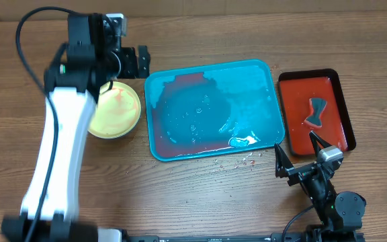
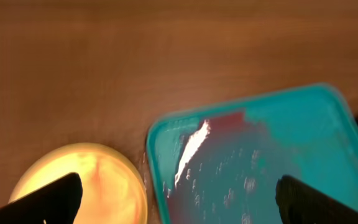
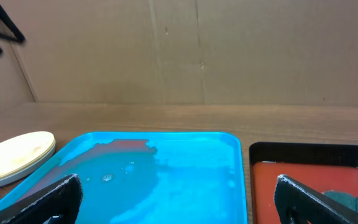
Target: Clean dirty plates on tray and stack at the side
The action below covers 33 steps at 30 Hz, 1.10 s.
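My left gripper [image 1: 134, 62]: jaws apart, over the table [image 1: 193, 202] just past the plates' far edge.
Plates [image 1: 119, 114]: pale yellow stack, pinkish smear on top — just beside the tray's left rim, partly under my arm.
Tray [image 1: 247, 87]: turquoise, wet, red film in the far-left corner.
My right gripper [image 1: 295, 144]: jaws wide — at the red tray's near edge.
Red tray [image 1: 294, 121]: a dark bow-shaped piece [image 1: 316, 111] lies in it.

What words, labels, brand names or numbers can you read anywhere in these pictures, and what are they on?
None: no word, label, brand or number can be read.
The turquoise tray, the red tray, the stacked plates and the wooden table show only plain, unprinted surfaces.
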Each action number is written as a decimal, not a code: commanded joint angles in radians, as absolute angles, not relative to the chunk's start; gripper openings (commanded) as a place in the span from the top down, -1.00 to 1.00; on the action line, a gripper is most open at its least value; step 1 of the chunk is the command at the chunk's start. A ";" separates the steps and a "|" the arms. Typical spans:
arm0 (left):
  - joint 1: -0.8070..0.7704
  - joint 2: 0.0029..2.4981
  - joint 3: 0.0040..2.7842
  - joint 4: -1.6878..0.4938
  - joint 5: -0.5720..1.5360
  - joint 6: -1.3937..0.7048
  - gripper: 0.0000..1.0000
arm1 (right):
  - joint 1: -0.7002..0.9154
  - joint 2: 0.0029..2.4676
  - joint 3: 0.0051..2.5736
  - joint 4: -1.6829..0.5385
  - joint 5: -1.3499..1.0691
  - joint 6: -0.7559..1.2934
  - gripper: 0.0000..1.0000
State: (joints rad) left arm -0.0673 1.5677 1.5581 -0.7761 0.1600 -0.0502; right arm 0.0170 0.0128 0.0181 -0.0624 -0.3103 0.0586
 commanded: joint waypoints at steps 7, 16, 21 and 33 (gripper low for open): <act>-0.091 1.044 0.984 -0.413 0.177 0.249 -1.00 | 0.027 0.003 0.008 -0.057 -0.315 0.056 -1.00; -0.057 0.576 0.406 -0.073 0.176 0.256 -0.99 | 0.027 0.003 0.008 -0.057 -0.316 0.056 -1.00; -0.025 0.320 0.169 0.024 0.175 0.255 -0.99 | 0.027 0.003 0.008 -0.057 -0.315 0.056 -1.00; 0.021 0.007 0.005 -0.065 0.146 0.257 -1.00 | 0.027 0.003 0.008 -0.057 -0.315 0.056 -1.00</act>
